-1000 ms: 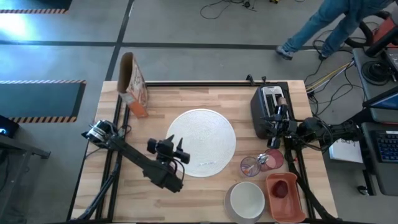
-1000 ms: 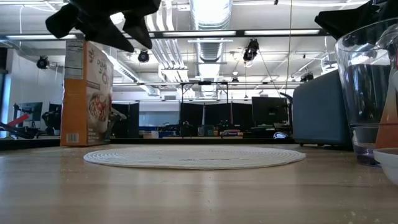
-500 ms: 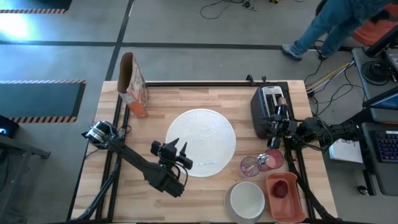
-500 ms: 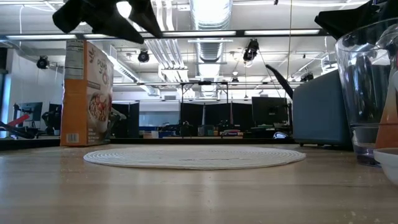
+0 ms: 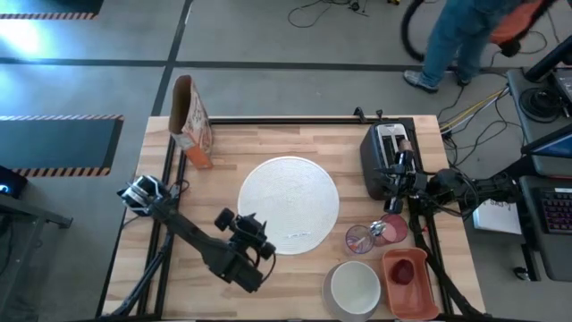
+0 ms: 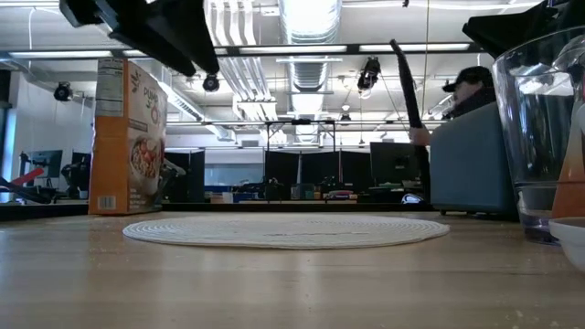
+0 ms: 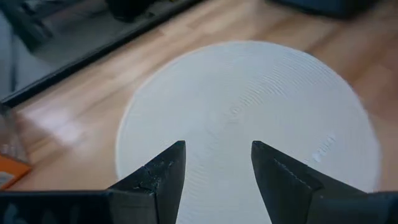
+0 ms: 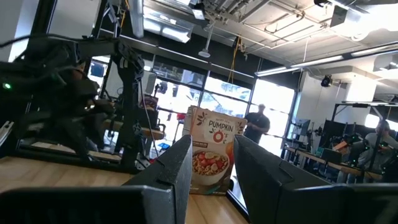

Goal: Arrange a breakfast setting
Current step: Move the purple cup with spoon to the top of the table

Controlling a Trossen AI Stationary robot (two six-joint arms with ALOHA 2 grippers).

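Round, ribbed white placemat (image 5: 289, 204) flat on pale wooden table (image 5: 214, 192).

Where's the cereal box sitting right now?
In the high view the cereal box stands upright at the table's far left corner, apart from the round white mat in the middle; the low view shows it behind the mat's left edge.

two dark jointed arms, each tool with blunt black fingers (image 7: 163, 177).
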